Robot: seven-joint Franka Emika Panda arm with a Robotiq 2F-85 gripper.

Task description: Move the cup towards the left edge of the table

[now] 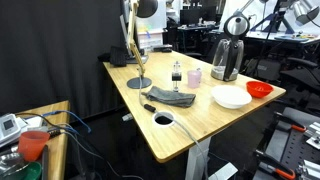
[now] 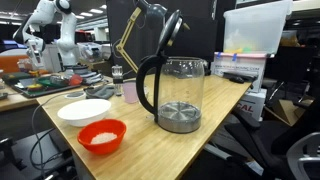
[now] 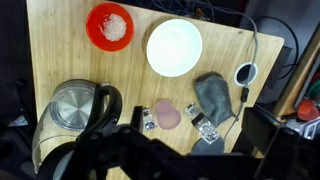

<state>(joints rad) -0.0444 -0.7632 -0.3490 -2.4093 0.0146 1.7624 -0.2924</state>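
The cup (image 1: pixel 194 75) stands upright on the table (image 1: pixel 200 125), just beside the kettle (image 1: pixel 226 58) and apart from it, on the side facing the desk lamp (image 1: pixel 138 50). In the wrist view, the cup lies to the right of the kettle, which fills the lower left of the frame. The white bowl (image 3: pixel 174 47) sits above and to the right of the kettle there, and the red bowl (image 3: pixel 110 26), which holds a white substance, sits directly above the kettle near the table edge. The grey cloth (image 3: pixel 213 95) lies beyond the cup from the kettle, well apart from the kettle itself. The gripper (image 3: pixel 165 150) appears only as a dark silhouette along the lower edge of the wrist view, high above the table and in contact with nothing. Its jaws are fully open. The gripper cannot be made out in either exterior view.
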